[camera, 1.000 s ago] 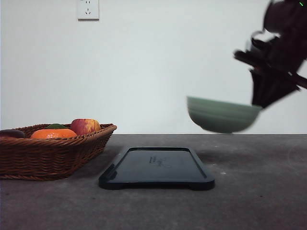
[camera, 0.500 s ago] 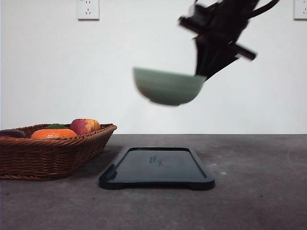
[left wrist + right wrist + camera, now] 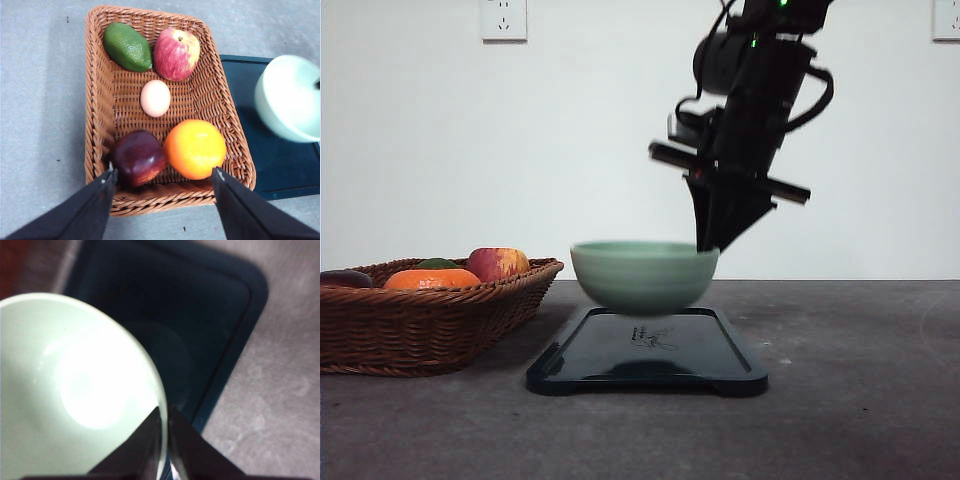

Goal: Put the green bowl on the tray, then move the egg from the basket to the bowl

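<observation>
Right pincer (image 3: 710, 245) points steeply down, pinching the pale green bowl (image 3: 644, 276) by its 3 o'clock rim, just above the tray (image 3: 646, 352).

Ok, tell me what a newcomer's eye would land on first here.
First the green bowl, pinched by its rim in the right claw and hanging just above the dark tray. Next the basket left of the tray, holding bright fruit and a pale egg in its middle, with the open left claw above it.
</observation>
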